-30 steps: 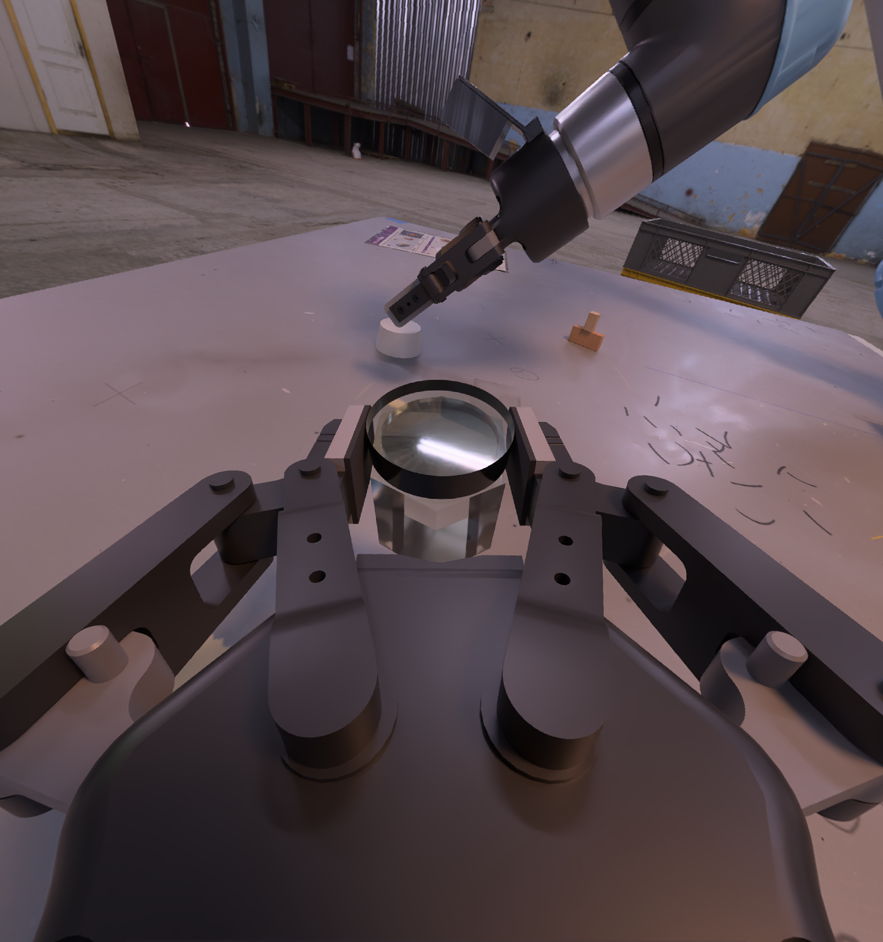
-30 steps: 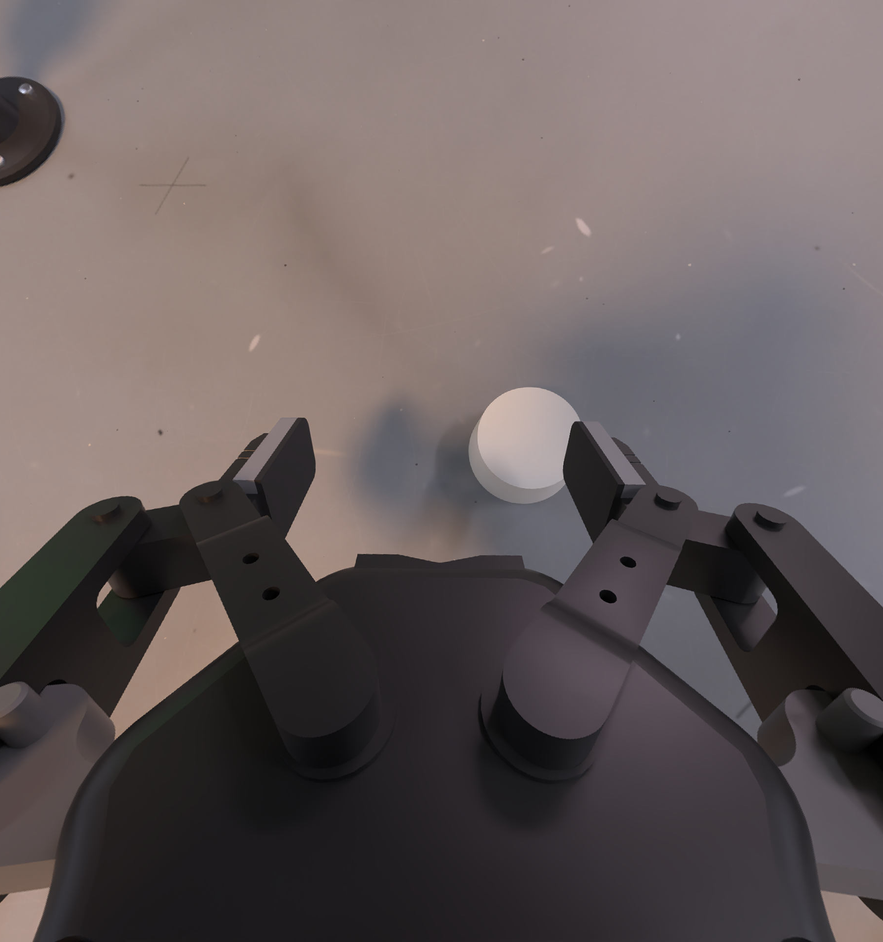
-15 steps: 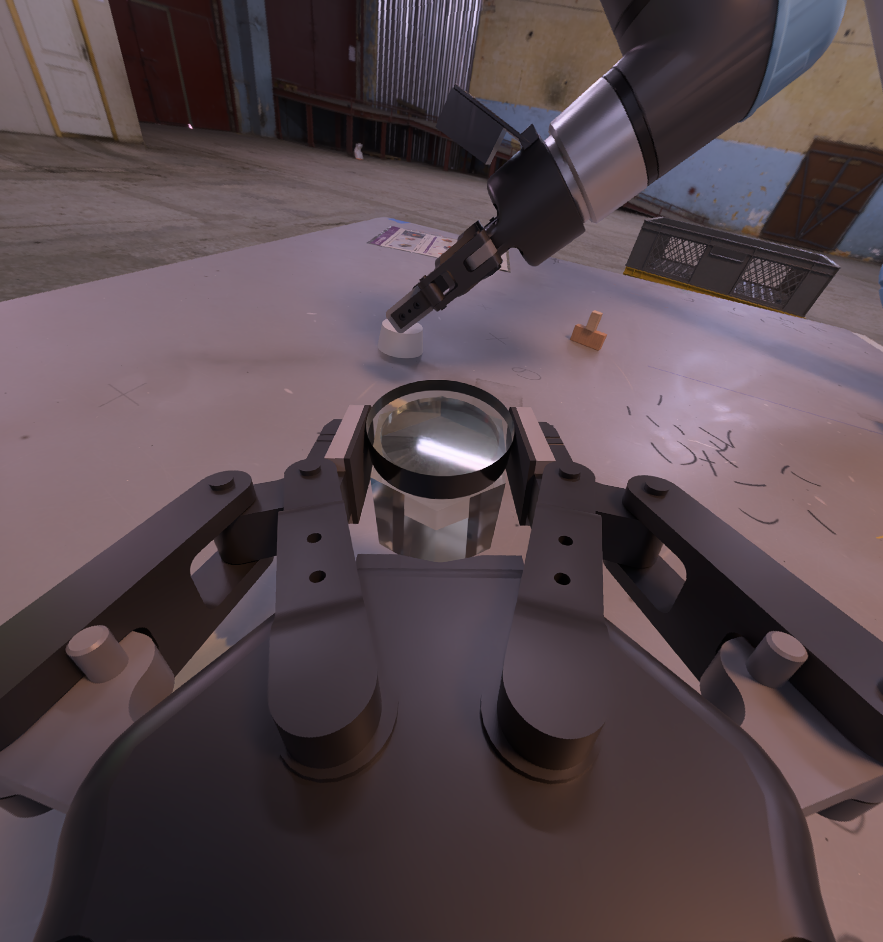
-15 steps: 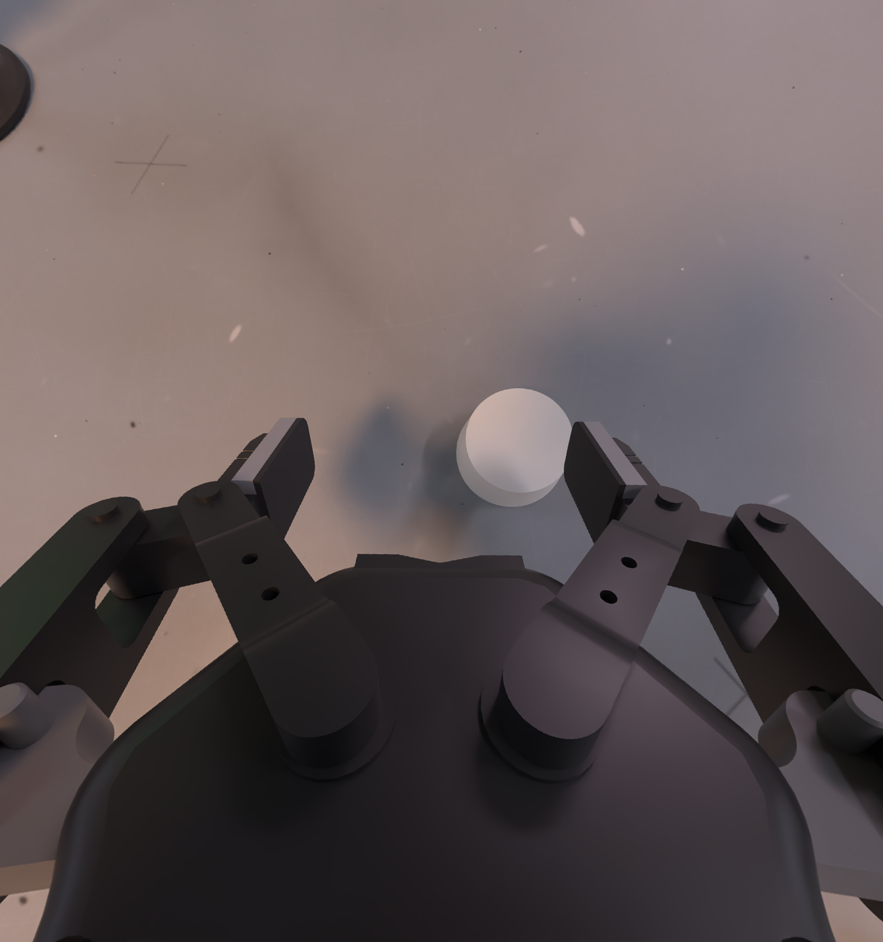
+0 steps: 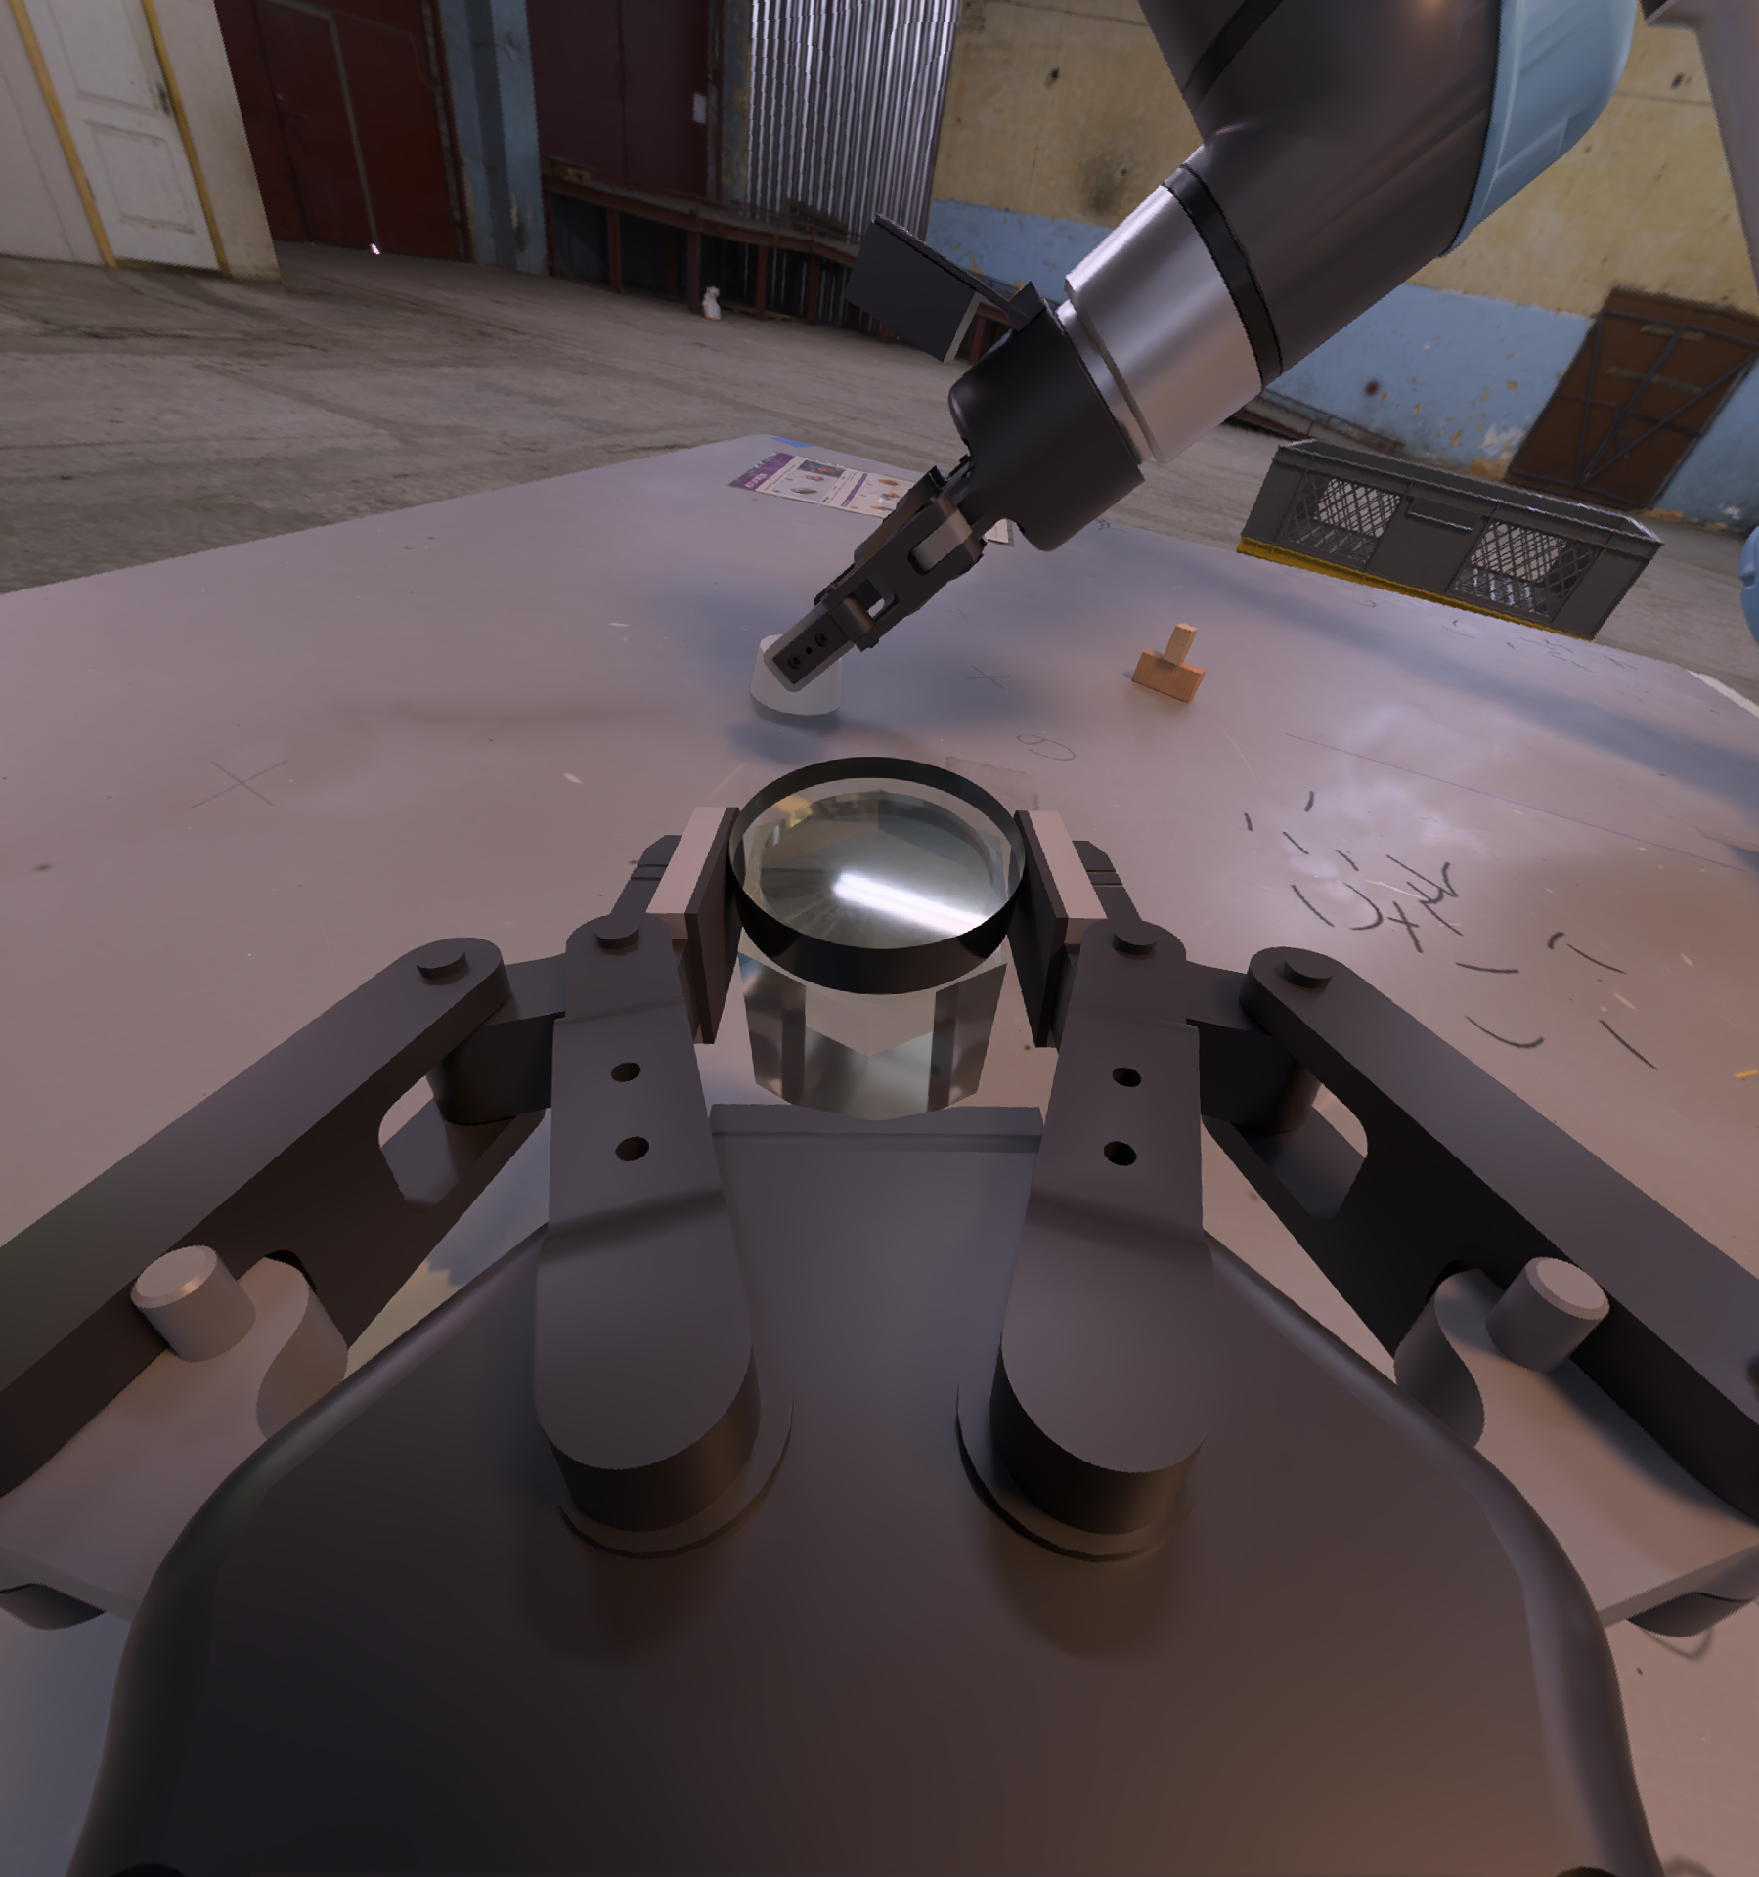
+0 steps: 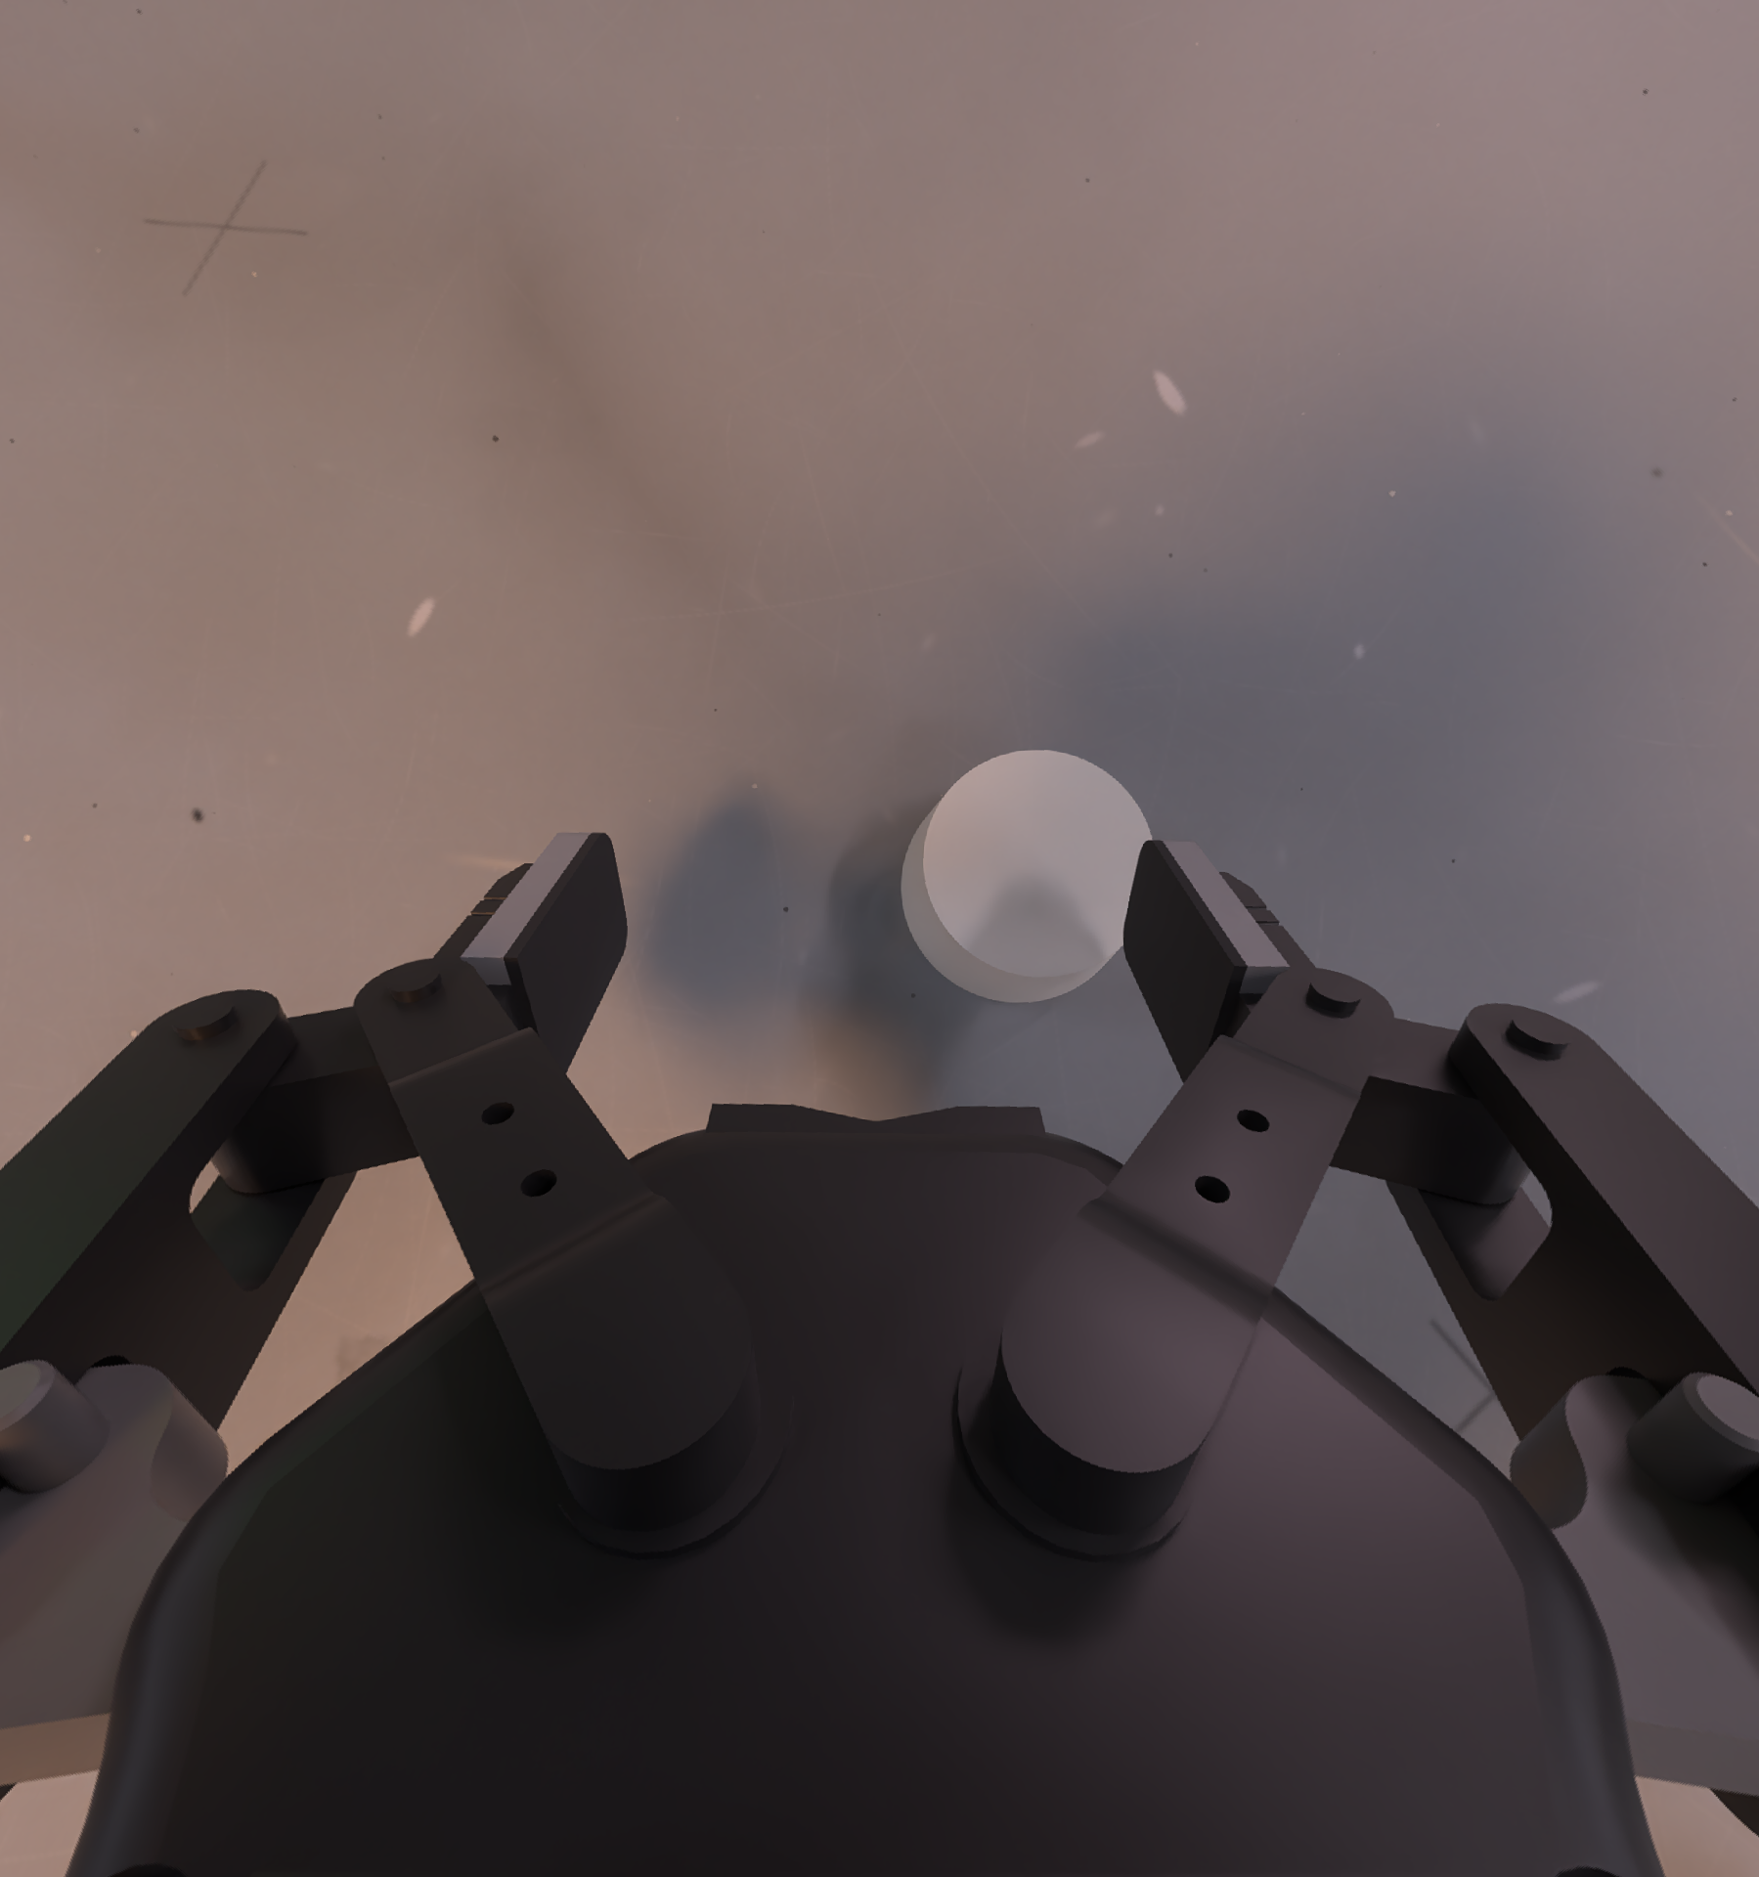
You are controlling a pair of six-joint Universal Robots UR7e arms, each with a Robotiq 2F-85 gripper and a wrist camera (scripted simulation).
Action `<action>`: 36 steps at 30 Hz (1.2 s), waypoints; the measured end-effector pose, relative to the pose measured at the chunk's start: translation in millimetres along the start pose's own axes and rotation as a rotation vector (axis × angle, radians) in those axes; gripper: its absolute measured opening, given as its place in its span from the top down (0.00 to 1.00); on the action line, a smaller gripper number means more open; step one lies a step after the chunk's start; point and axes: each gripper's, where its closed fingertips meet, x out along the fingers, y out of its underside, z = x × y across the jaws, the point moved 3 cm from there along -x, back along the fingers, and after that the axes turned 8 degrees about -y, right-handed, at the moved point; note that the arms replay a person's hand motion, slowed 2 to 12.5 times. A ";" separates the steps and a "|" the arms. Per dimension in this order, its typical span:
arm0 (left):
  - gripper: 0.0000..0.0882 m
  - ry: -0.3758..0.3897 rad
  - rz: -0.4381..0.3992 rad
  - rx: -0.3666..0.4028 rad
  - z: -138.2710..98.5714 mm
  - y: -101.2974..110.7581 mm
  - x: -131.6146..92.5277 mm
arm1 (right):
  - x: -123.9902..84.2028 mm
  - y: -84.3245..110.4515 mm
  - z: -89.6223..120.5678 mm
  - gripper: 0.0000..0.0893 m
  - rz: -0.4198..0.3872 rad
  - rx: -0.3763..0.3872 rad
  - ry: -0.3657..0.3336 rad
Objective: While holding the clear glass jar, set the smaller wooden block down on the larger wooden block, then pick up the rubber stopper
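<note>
I have the jar [image 5: 870, 945] clamped in my left gripper [image 5: 870, 894], and the small block [image 5: 1177, 644] already stands on the big block [image 5: 1167, 674]. Only the stopper [image 6: 1027, 874] remains: it sits on the table [image 6: 855, 356], off-centre between my right gripper's [image 6: 875, 914] spread fingers. Count: one jar, two blocks, one stopper.

A printed sheet [image 5: 822, 479] lies at the grey tabletop's [image 5: 347, 711] far edge. Beyond it — on the floor — sits a dark crate [image 5: 1444, 533].
</note>
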 end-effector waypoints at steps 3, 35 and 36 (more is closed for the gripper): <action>0.48 0.002 0.000 -0.003 0.1 -0.1 0.0 | 1.5 1.0 -0.4 0.05 0.007 -0.004 0.005; 0.48 0.005 0.009 -0.004 0.0 1.6 0.8 | 5.8 0.7 -18.3 0.08 0.042 -0.040 0.185; 0.48 0.005 0.010 -0.003 0.0 1.7 0.8 | 5.8 0.6 -19.0 0.08 0.042 -0.039 0.192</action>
